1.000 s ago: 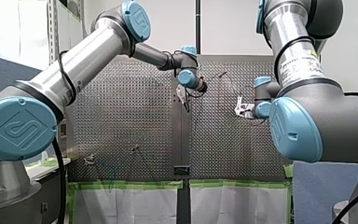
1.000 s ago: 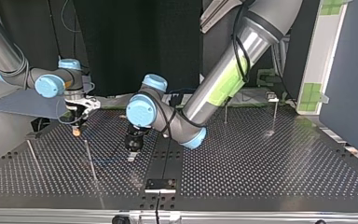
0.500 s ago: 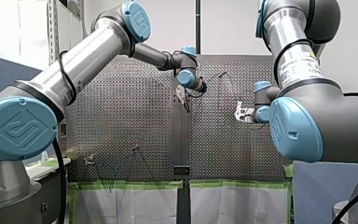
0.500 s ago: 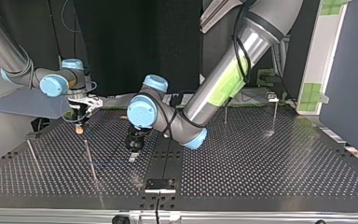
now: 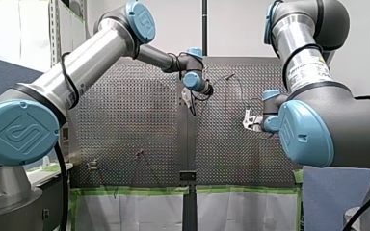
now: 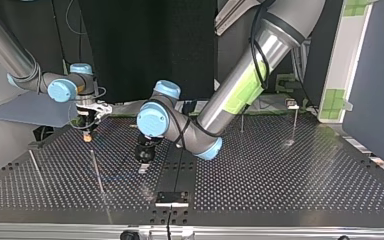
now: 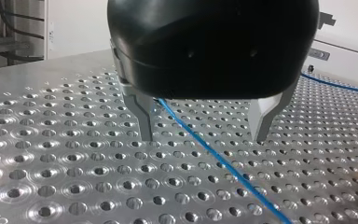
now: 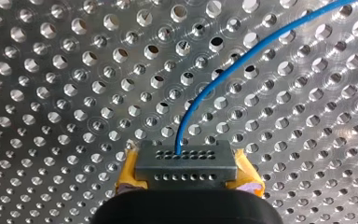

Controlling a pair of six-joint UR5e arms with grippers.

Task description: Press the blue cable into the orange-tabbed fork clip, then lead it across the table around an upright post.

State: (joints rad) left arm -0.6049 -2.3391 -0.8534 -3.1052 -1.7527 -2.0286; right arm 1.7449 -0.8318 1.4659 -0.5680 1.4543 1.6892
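**Grey block at the blue cable's end pinched by one claw and cable straddled by the other**

The blue cable [image 7: 214, 154] lies along the perforated counter [image 7: 51, 154]. My right claw [image 8: 185, 162] is clenched on a grey holed block. In the right wrist view the cable runs straight into the block between the yellow pads [image 8: 128, 172], then curves away over the holes ahead. My left claw [image 7: 203, 137] is released. Its two metal fingers [image 7: 143, 119] stand wide apart just above the counter, and the cable passes between them, close beside one finger. Whether it touches that finger cannot be told. In the top view both claws work toward the left, with a thin upright post [image 6: 97, 172] near my right claw. The orange-tabbed fork clip cannot be made out in any view.

Handling, as judged: the cable looks thin, light and limp, with just enough spring to hold a loose bow. An unsupported length will probably sag or swing aside rather than push. It is best held across its axis, close beside the spot to be seated or bent, so that the free span is short. Smooth metal fingers may let so slim a cord slide; the padded claw should grip it more surely.
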